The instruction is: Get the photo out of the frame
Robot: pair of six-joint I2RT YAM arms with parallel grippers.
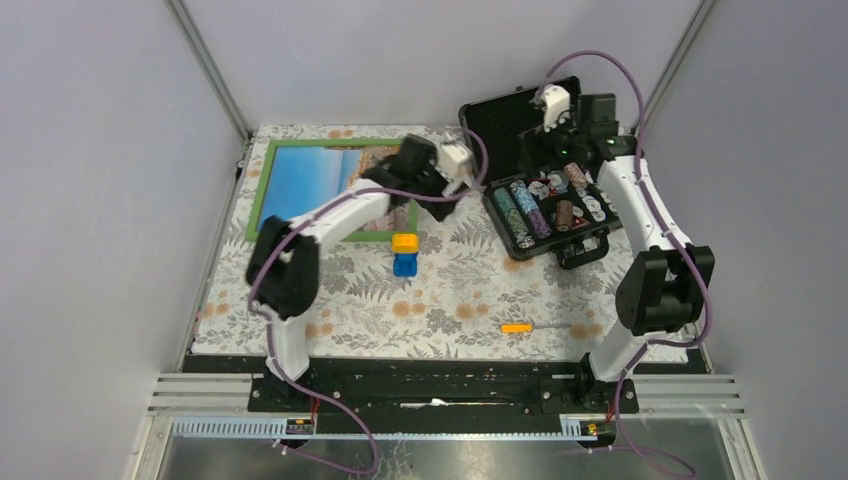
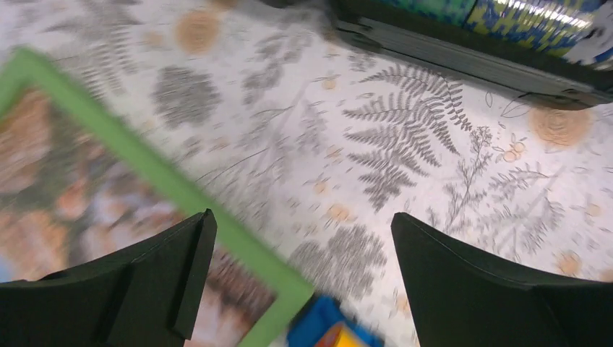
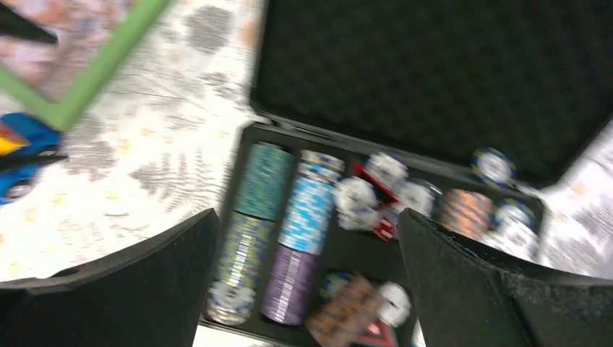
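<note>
The frame (image 1: 262, 190) lies flat at the back left of the table, green border up, with the photo (image 1: 310, 180) in it, blue sky at the left. My left gripper (image 1: 437, 185) hovers open and empty over the frame's right end. In the left wrist view its jaws (image 2: 302, 220) stand wide apart above the frame's green corner (image 2: 217, 217) and the photo's tan rocks (image 2: 43, 181). My right gripper (image 1: 548, 158) hovers open and empty over the black case; its jaws (image 3: 307, 213) stand wide above the chips. The frame's corner (image 3: 101, 65) shows at that view's top left.
An open black case (image 1: 590, 245) of poker chips (image 3: 307, 210) stands at the back right. A blue and yellow toy (image 1: 405, 255) sits just in front of the frame's near right corner. An orange-handled screwdriver (image 1: 517, 327) lies near the front. A fern-patterned cloth (image 1: 450, 290) covers the table.
</note>
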